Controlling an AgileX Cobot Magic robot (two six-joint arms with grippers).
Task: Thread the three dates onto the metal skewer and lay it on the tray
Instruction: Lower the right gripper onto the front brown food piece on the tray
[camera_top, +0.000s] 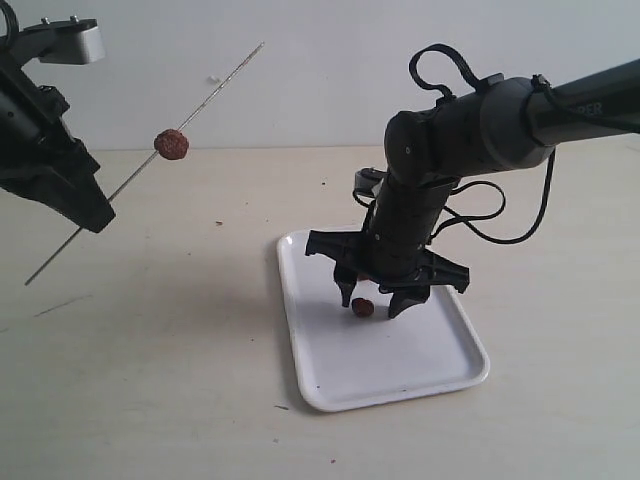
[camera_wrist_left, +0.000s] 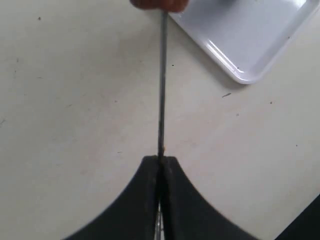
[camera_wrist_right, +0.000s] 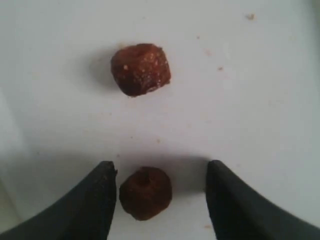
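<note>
My left gripper (camera_top: 103, 215) (camera_wrist_left: 160, 159) is shut on the thin metal skewer (camera_top: 215, 92) (camera_wrist_left: 162, 85), which slants up to the right above the table. One date (camera_top: 171, 144) (camera_wrist_left: 159, 4) is threaded on it. My right gripper (camera_top: 372, 303) (camera_wrist_right: 160, 182) hangs open over the white tray (camera_top: 400, 370) (camera_wrist_right: 260, 90). A second date (camera_top: 362, 307) (camera_wrist_right: 145, 192) lies on the tray between its fingers, close to one finger (camera_wrist_right: 95, 200) and apart from the other. A third date (camera_wrist_right: 141, 68) lies on the tray just beyond it.
The tray (camera_wrist_left: 250, 40) rests on a pale beige table (camera_top: 150, 350) with a few dark specks. A white wall stands behind. The right arm and its cables rise from the tray toward the upper right.
</note>
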